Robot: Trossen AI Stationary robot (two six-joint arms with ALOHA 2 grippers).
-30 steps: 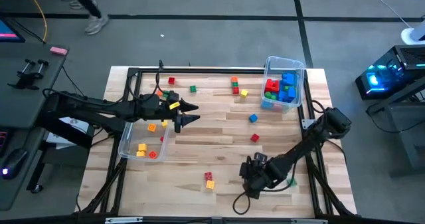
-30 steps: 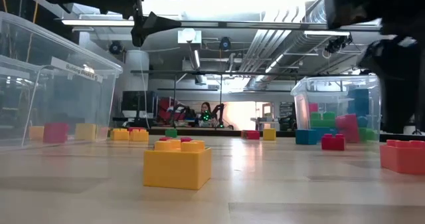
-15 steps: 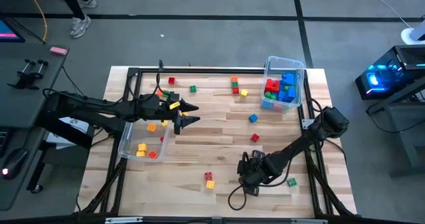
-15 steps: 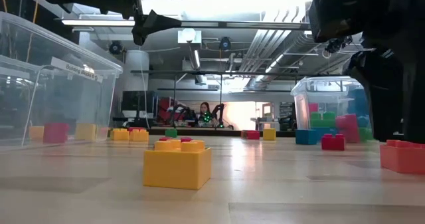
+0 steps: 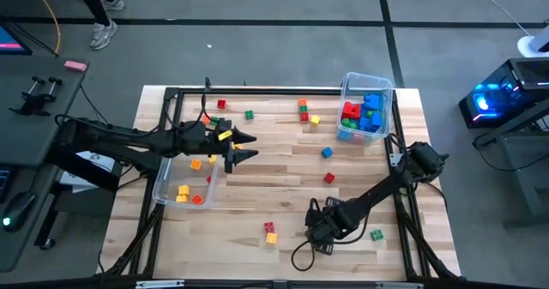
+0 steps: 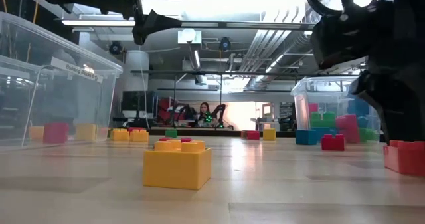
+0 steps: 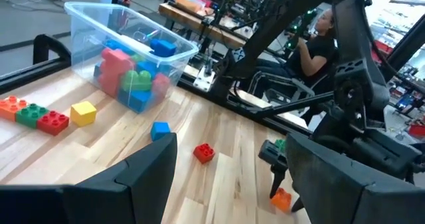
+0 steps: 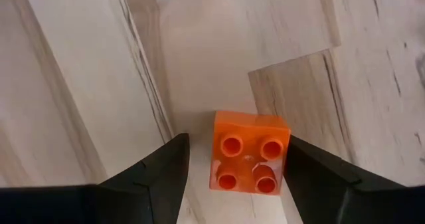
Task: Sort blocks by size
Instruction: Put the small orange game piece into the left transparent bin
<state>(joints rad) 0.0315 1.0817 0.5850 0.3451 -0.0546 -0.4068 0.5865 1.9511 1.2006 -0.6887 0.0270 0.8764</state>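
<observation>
Right wrist view: the right pincer [image 8: 229, 177] hangs low over the wooden worktop [image 8: 80, 71] with its fingers apart, and an orange block [image 8: 248, 153] with four studs sits between them; contact with either finger cannot be told. In the high view this pincer [image 5: 319, 229] is near the front edge, with a stacked red and yellow block [image 5: 270, 232] just to its left and a green block [image 5: 376, 234] to its right. Farther in lie a red block [image 5: 328, 177] and a blue cube [image 5: 327, 153]. The left pincer [image 5: 244, 146] hovers high beside a clear bin [image 5: 163, 179] holding small yellow, orange and red cubes, its fingers spread and holding nothing. At the far right corner a second clear bin [image 5: 383, 90] holds larger red, blue and green blocks. More loose blocks [image 5: 304, 111] lie along the far edge.
</observation>
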